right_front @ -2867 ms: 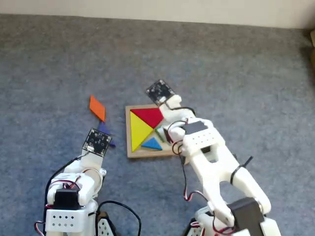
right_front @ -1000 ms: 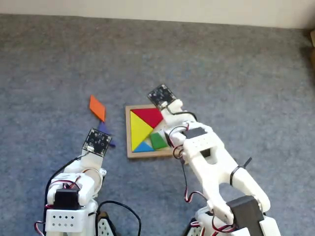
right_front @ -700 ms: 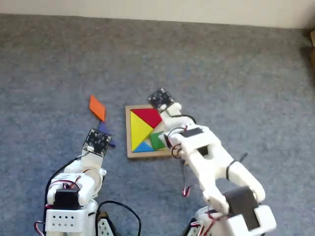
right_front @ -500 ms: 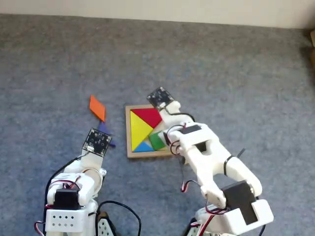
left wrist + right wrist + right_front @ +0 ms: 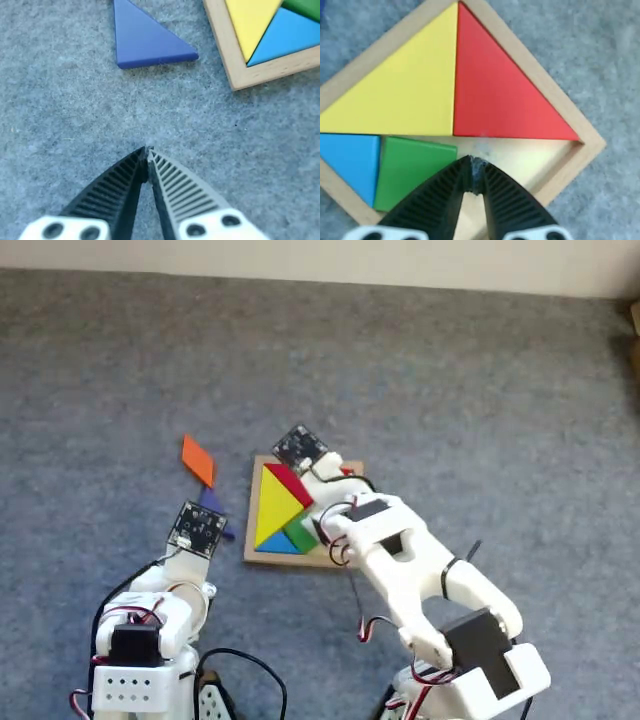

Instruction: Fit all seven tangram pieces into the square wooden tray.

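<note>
The square wooden tray (image 5: 254, 552) lies mid-table, slightly turned. It holds a yellow triangle (image 5: 272, 510), a red triangle (image 5: 288, 483), a green square (image 5: 298, 534) and a blue triangle (image 5: 269, 543). My right gripper (image 5: 474, 163) is shut, tips down on the tray's bare floor (image 5: 525, 157) beside the green square (image 5: 410, 167), below the red triangle (image 5: 495, 95). My left gripper (image 5: 147, 150) is shut just above the carpet, near a purple-blue triangle (image 5: 142, 37) that lies outside the tray's corner (image 5: 240, 75). An orange parallelogram (image 5: 197, 460) lies farther left.
Grey carpet covers the whole table. The right arm (image 5: 400, 560) lies across the tray's right part and hides it in the high view. The left arm (image 5: 150, 620) stands at the lower left, its camera module (image 5: 197, 528) covering part of the purple-blue triangle.
The right arm has swung left over the tray. The tray has slid left and turned a little. The green square now lies flat beside the blue triangle. The left arm has kept still.
</note>
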`<state>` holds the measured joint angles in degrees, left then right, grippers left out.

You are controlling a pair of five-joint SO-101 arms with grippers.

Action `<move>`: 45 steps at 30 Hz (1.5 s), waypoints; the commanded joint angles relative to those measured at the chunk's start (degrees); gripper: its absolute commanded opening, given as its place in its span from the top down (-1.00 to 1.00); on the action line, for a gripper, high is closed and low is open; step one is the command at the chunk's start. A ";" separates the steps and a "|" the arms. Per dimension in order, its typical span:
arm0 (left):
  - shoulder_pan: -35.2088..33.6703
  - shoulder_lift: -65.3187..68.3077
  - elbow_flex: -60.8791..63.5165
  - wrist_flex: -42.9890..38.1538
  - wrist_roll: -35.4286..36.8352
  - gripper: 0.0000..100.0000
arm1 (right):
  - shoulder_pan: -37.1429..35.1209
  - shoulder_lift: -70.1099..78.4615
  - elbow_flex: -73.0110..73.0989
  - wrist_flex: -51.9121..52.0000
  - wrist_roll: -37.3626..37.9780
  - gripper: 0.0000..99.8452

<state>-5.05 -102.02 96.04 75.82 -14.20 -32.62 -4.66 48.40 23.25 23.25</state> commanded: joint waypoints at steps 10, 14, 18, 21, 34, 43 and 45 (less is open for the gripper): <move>-0.57 -1.98 1.19 0.26 0.62 0.99 | 7.43 -25.80 1.36 14.99 -9.14 0.96; -0.57 -1.98 1.19 0.26 0.62 0.99 | 11.21 -27.91 -1.54 21.41 -13.98 0.95; -0.57 -1.98 1.19 0.26 0.62 0.99 | 13.67 -27.91 -6.37 28.97 -23.12 0.75; -0.57 -1.98 1.19 0.26 0.62 0.99 | 13.85 -27.91 -9.10 34.15 -32.70 0.54; -0.57 -1.98 1.19 0.26 0.62 0.99 | 13.58 -19.65 -11.03 39.16 -49.85 0.47; -0.57 -1.98 1.19 0.26 0.62 0.99 | 13.76 0.66 -21.67 36.97 -63.91 0.47; -0.57 -1.98 1.19 0.26 0.62 0.99 | 13.85 4.00 -23.08 36.97 -64.18 0.47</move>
<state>-5.05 -102.02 96.04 75.82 -14.20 -19.43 -5.01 31.25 61.32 -38.99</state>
